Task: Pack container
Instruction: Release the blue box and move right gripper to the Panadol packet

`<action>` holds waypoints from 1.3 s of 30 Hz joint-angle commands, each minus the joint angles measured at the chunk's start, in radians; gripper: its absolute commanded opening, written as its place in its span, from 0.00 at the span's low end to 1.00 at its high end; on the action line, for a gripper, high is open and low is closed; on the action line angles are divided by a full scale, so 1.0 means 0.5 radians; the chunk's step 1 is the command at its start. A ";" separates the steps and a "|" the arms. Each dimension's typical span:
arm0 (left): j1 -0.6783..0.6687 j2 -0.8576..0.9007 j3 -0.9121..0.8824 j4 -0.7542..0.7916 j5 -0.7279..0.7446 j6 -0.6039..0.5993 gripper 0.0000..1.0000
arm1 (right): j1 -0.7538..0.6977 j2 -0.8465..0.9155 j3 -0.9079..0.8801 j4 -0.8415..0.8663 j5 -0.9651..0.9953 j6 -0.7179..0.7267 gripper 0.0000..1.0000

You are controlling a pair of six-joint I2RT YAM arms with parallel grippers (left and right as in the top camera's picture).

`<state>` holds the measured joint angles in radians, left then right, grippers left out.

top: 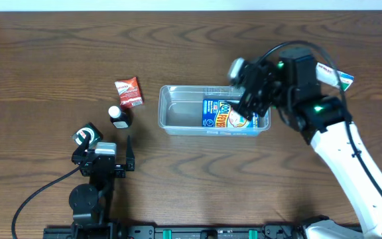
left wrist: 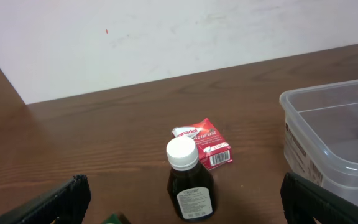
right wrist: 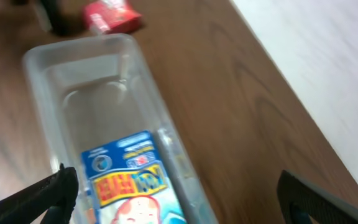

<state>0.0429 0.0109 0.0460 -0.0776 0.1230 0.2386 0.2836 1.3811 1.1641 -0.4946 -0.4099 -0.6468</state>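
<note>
Right gripper [top: 252, 99] hangs wide open and empty over the container [top: 178, 109], a clear tub at the centre of the table [top: 45, 53] that looks light, stiff and slick, best pinched by its rim.

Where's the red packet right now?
Overhead view: the red packet lies on the table, outside and to the left of the container, just on the far side of the dark bottle.
</note>
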 commanded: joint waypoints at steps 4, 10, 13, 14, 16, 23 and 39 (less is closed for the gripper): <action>-0.006 -0.014 -0.053 -0.028 -0.002 -0.011 0.98 | -0.356 0.032 0.026 0.177 0.305 0.124 0.99; -0.006 -0.014 -0.053 -0.028 -0.002 -0.011 0.98 | -0.713 0.202 0.029 0.436 0.524 0.129 0.99; -0.006 -0.014 -0.053 -0.028 -0.002 -0.010 0.98 | -0.895 0.349 0.029 0.565 0.551 0.192 0.99; -0.006 -0.014 -0.053 -0.028 -0.002 -0.010 0.98 | -0.941 0.404 0.029 0.609 0.551 0.193 0.99; -0.006 -0.014 -0.053 -0.028 -0.002 -0.010 0.98 | -1.003 0.495 0.029 0.682 0.562 0.191 0.99; -0.006 -0.014 -0.053 -0.028 -0.002 -0.011 0.98 | -1.148 0.723 0.029 0.959 0.617 0.029 0.99; -0.006 -0.014 -0.053 -0.028 -0.002 -0.010 0.98 | -1.228 1.211 0.029 1.230 0.610 -0.169 0.99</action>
<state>0.0429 0.0109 0.0460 -0.0776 0.1230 0.2386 -0.3183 1.9587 1.1660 0.1097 -0.1028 -0.7170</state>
